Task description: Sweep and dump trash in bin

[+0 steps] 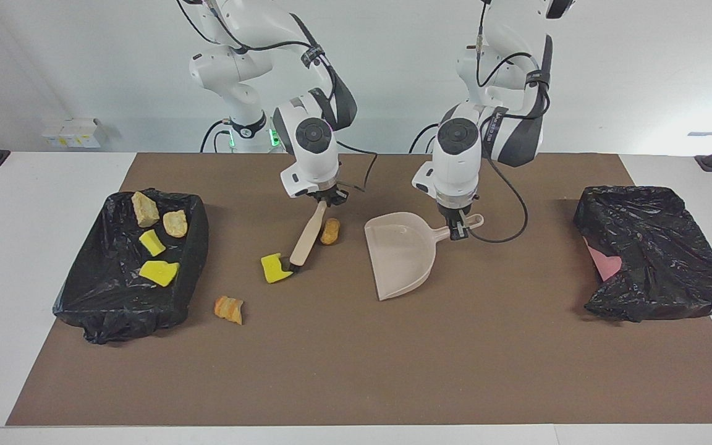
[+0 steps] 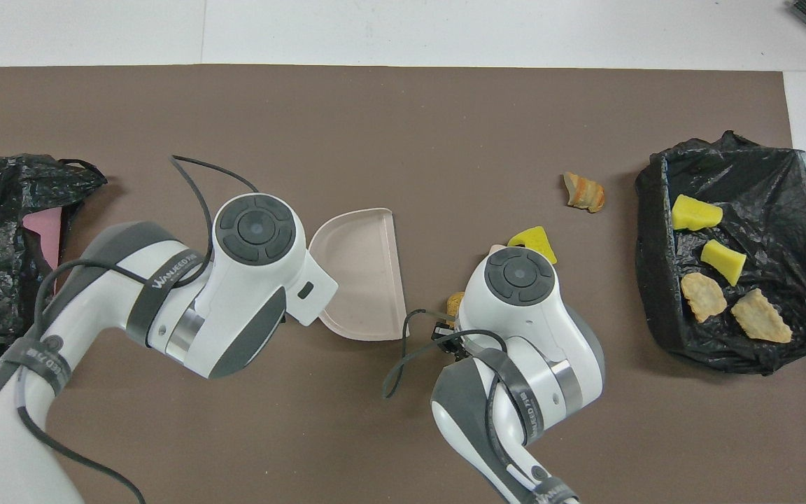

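Observation:
My right gripper is shut on the beige brush, which is tilted with its black bristles on the mat. The bristles touch a yellow sponge piece, which also shows in the overhead view. A small orange-brown lump lies beside the brush handle. Another orange-brown lump lies farther from the robots, next to the black-lined bin. That bin holds two tan chunks and two yellow sponge pieces. My left gripper is shut on the handle of the beige dustpan, whose mouth faces the brush.
A second black-lined bin with something pink inside stands at the left arm's end of the brown mat. A black cable loops through the air beside the dustpan handle.

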Available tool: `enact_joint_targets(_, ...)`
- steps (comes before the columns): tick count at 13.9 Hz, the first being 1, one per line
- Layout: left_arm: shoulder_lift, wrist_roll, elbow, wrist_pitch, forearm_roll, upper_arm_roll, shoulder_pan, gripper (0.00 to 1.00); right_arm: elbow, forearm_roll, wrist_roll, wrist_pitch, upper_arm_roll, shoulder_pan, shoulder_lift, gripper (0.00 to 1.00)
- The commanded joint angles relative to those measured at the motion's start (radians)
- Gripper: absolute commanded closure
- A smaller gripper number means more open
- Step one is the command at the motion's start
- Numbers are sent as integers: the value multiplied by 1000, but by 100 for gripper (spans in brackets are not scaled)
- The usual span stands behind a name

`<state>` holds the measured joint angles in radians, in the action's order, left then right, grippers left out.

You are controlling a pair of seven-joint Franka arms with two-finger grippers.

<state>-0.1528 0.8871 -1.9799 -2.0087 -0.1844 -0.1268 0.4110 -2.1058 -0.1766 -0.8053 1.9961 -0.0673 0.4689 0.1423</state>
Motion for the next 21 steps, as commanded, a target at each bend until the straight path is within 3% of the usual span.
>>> enact_joint_targets(1, 107, -19, -148, -79, -18, 10, 43, 100, 12, -59, 54, 38, -5, 22, 39, 100)
enact_joint_targets(3, 95, 64, -158, -93, -6, 10, 52, 100, 12, -84, 93, 50, -6, 39, 57, 100)
enact_joint_targets(9, 108, -19, -208, -159, 72, 10, 68, 100, 88, -83, 187, -18, -6, 175, 54, 100)
enact_joint_targets(13, 105, -7, -223, -219, 92, 12, 54, 100, 151, 93, 296, -88, 4, 107, 53, 100)
enact_joint_targets(16, 102, -7, -221, -219, 121, 12, 42, 100, 263, 208, 437, -236, 6, -11, 63, 100)
enact_joint_targets(20, 96, -23, -209, -219, 125, 13, 42, 100, 378, 382, 596, -286, 9, -166, 163, 100)
enact_joint_targets(21, 96, -43, -209, -219, 132, 13, 45, 100, 448, 417, 612, -293, 9, -188, 204, 100)
